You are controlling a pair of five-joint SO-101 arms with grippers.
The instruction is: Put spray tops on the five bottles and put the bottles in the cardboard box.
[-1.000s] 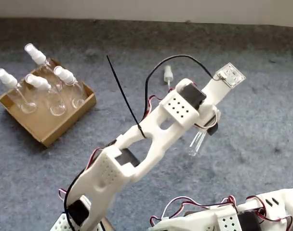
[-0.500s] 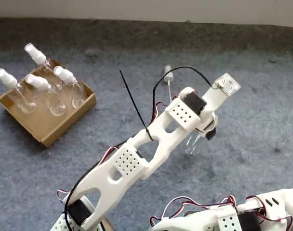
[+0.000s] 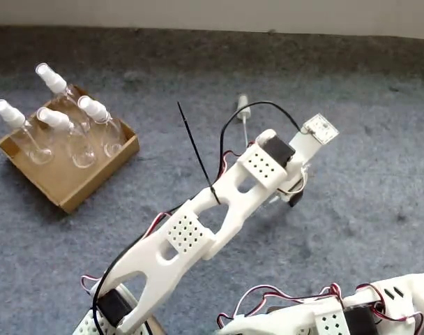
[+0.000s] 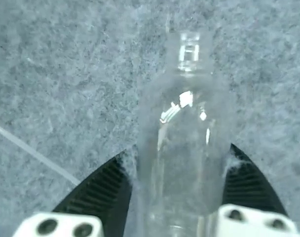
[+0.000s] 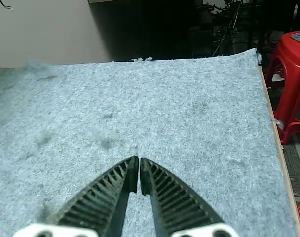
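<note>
Left jaws still closing, clear bottle (image 4: 182, 148) squarely between them; right jaws closed.

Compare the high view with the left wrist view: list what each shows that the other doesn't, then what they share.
High view adds: the cardboard box holding four capped bottles, a loose spray top on the grey carpet beyond the left arm, and the right arm at the near edge. Left wrist view adds: the uncapped bottle and its open neck, with the left end effector closing on its sides. Shared: the grey carpet.
</note>
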